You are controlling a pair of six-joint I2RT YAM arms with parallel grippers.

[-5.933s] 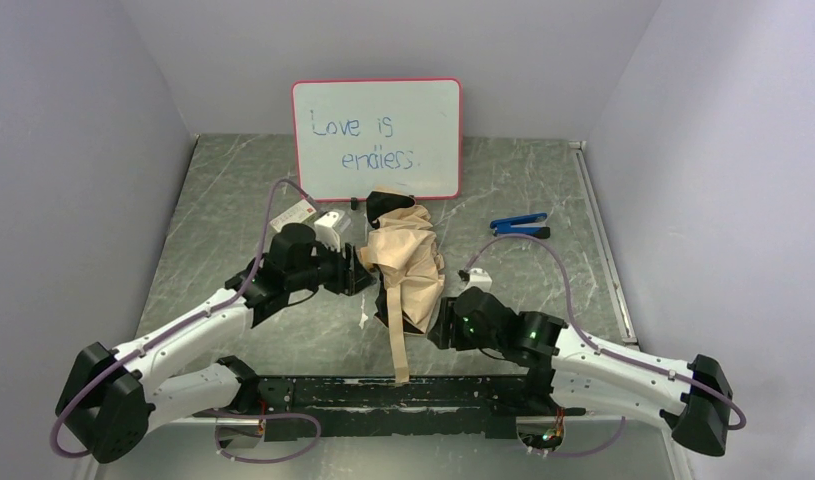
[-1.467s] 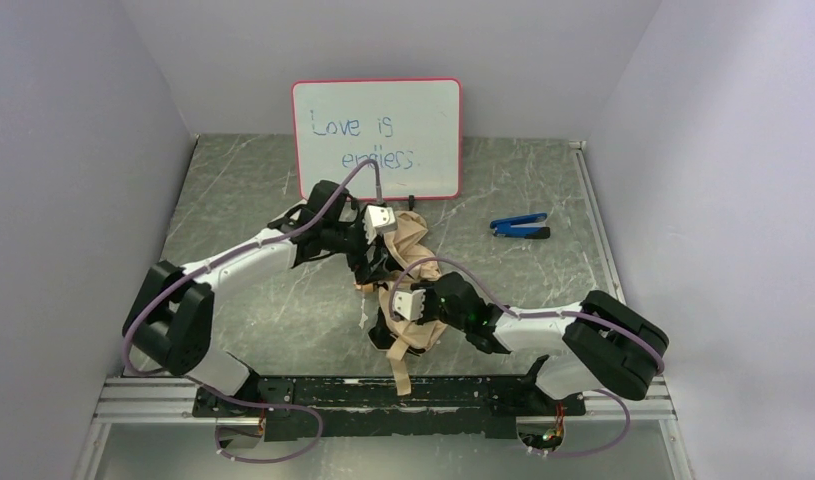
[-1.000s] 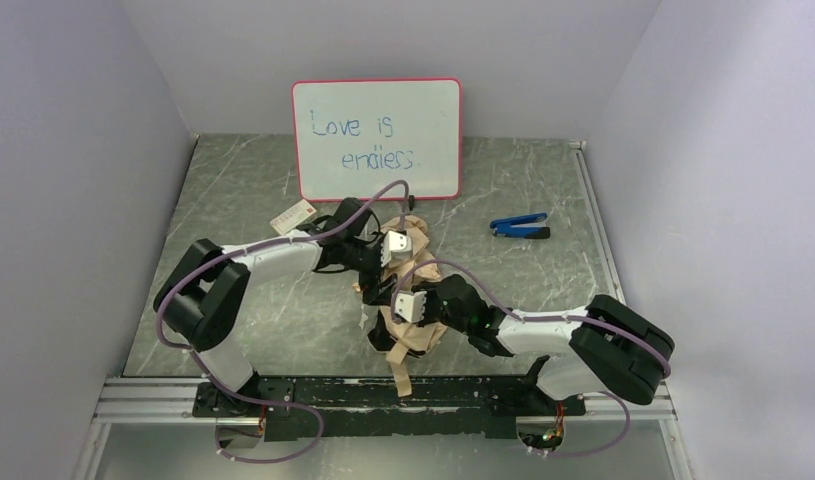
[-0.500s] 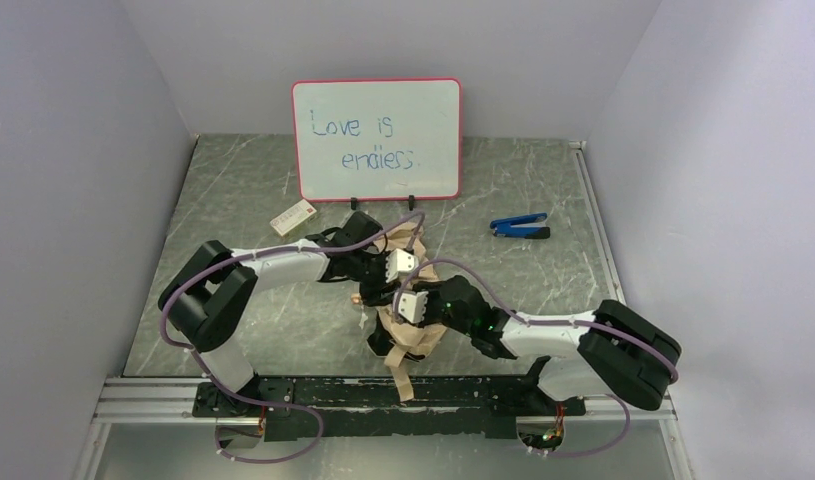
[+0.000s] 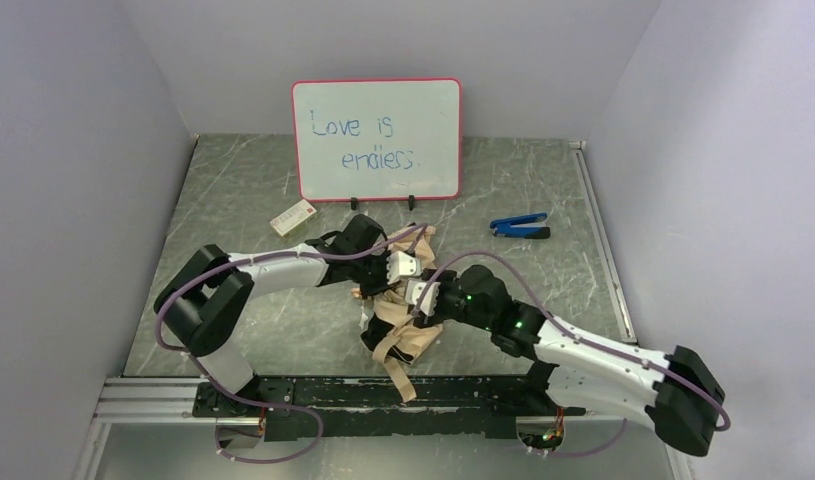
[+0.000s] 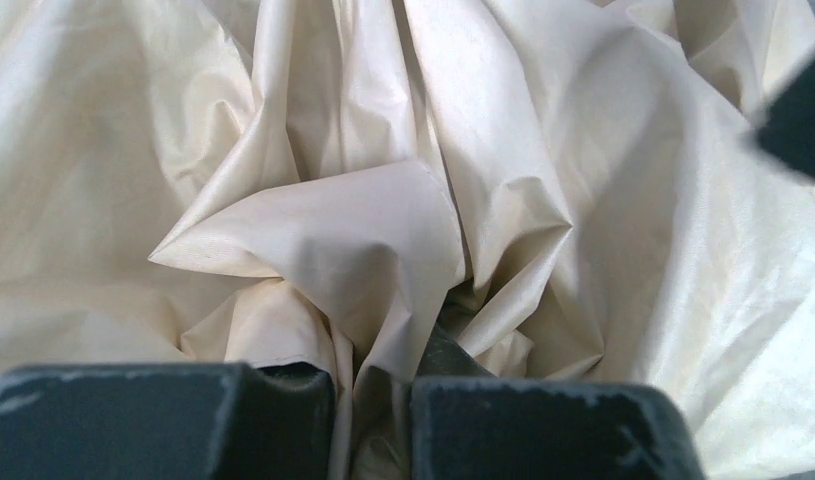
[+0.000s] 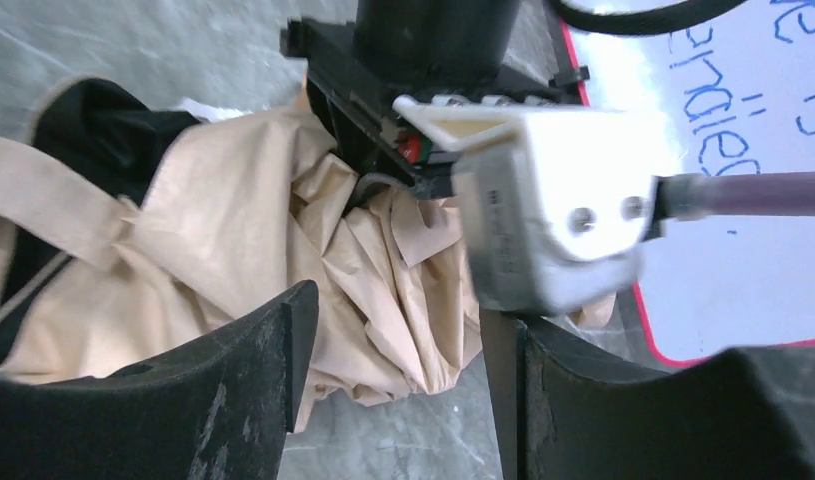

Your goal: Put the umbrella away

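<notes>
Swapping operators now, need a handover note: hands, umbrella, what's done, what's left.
Left hand: shut on a fold of the umbrella fabric.
Right hand: open, right at the bundle, gripping nothing.
Umbrella: collapsed into a crumpled tan bundle mid-table, with its strap trailing loose toward the near edge.
Done: canopy is down.
Left: gather the fabric, wrap the strap, put it away.
</notes>
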